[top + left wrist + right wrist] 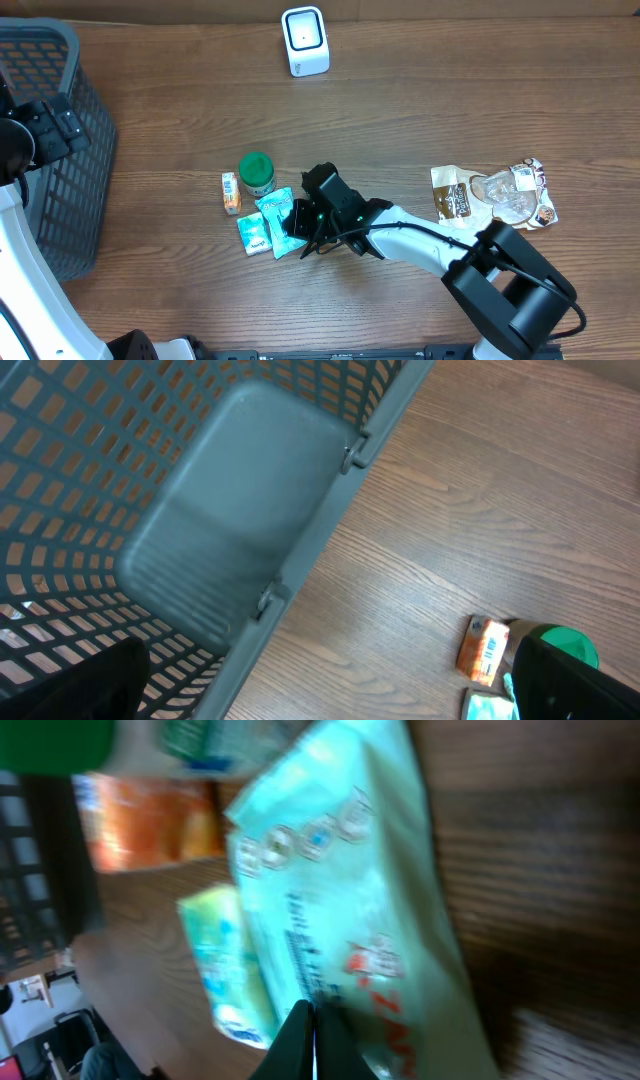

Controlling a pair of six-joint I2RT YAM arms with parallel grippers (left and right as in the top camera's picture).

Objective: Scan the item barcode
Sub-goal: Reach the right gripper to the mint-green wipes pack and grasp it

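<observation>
Packet [277,213] lay, long axis eleven-to-five o'clock; right gripper [298,220] was shut on its printed face, left gripper [330,695] gaped wide.

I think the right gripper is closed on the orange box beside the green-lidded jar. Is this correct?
Not quite. The right gripper is closed on the teal packet beside the green-lidded jar, not on the orange box, which lies free on the jar's other side. The right wrist view shows the fingers meeting on the packet's printed face.
</observation>
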